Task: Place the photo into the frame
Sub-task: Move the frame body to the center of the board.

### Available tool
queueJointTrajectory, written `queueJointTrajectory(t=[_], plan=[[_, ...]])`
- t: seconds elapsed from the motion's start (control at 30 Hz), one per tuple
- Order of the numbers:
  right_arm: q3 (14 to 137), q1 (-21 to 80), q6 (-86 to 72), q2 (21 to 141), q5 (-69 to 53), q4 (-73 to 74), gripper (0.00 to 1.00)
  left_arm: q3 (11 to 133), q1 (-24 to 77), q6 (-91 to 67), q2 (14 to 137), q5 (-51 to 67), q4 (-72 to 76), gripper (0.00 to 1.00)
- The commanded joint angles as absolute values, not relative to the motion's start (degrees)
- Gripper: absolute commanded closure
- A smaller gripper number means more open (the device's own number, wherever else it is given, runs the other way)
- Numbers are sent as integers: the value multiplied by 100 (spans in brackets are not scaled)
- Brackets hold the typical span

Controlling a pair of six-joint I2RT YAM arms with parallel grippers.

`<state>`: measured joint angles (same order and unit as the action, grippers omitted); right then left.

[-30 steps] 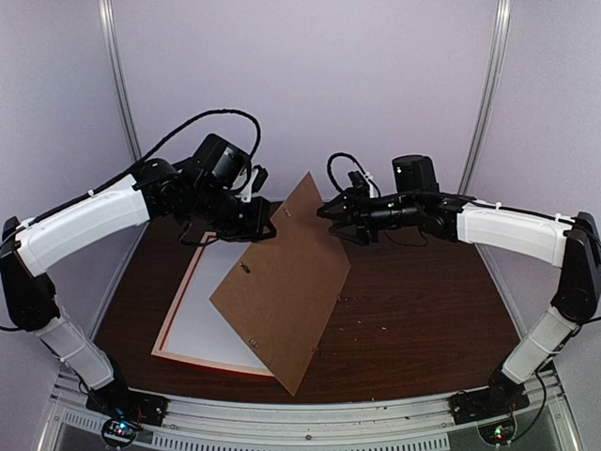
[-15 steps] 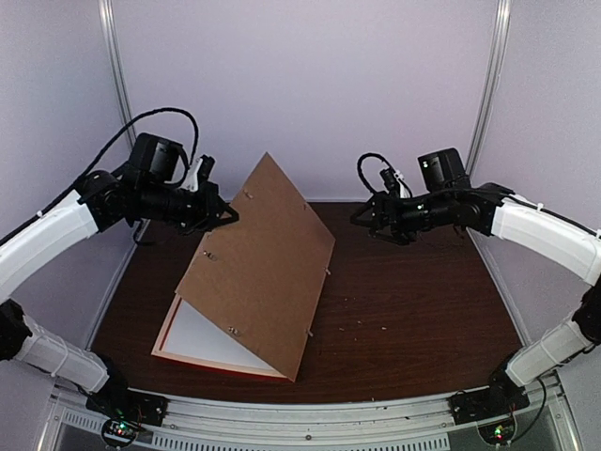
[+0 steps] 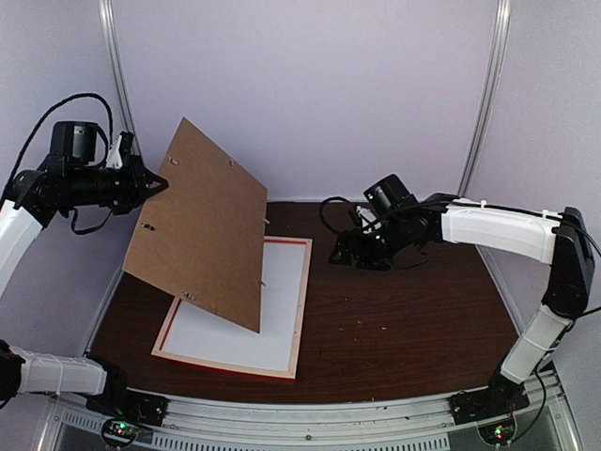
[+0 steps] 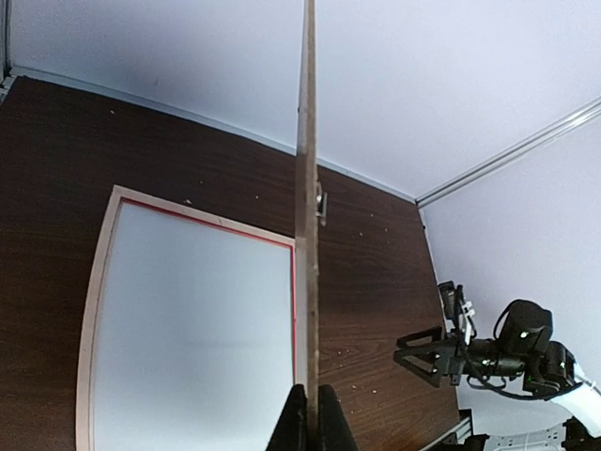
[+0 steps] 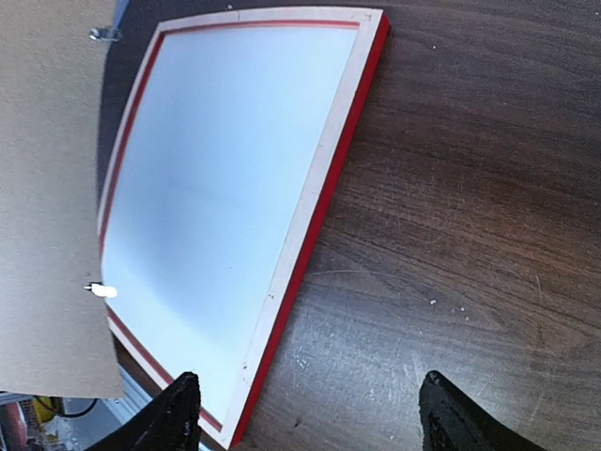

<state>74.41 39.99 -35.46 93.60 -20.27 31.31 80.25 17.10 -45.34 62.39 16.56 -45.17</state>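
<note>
We see the left end effector (image 3: 158, 186) pinching the brown backing board (image 3: 202, 221) by its edge, tilted in the air above the frame (image 3: 302, 301). The frame lies flat on the dark surface (image 3: 423, 319), a white sheet (image 3: 235, 319) inside it. The right end effector (image 5: 310, 395) hovers just beside the frame's right side, jaws spread wide.

The frame (image 3: 301, 310) is partly hidden by the board (image 3: 202, 225) toward the desk's (image 3: 413, 319) far left corner; in both wrist views, both are cropped.
</note>
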Motion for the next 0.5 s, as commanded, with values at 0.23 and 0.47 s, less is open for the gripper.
queueJointTrajectory(t=[0.23,0.47], plan=[[9012,4878,-3482,11385,-955,3643,25,8634,1441,-4193,6205,1710,-4357,100],[9453,5048,-3530,12104,-1029,3648,27,8541,1441,-4189,6223,1760,-4276,100]])
